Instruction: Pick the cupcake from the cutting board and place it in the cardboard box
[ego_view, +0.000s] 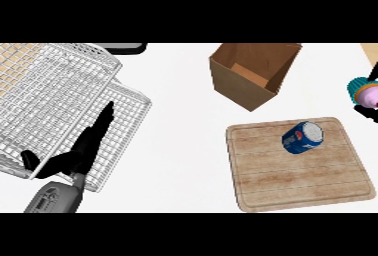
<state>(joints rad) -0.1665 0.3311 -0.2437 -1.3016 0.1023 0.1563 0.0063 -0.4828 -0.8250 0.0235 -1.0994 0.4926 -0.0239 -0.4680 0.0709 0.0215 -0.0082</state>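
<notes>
The cupcake (363, 93), with a teal wrapper and pink frosting, shows at the right edge, tilted on its side and off to the right of the cutting board (295, 175). My right hand (368, 114) is mostly cut off by that edge; its black fingers curl round the cupcake. The open cardboard box (255, 75) stands behind the board, well to the left of the cupcake. My left hand (83, 150) rests open at the left, fingers straight, over a wire rack.
A blue soda can (303, 137) stands on the board's far part. The white wire rack (59, 95) fills the left side. A dark object (124, 47) sits at the back edge, and a tan object (370, 50) at the top right corner.
</notes>
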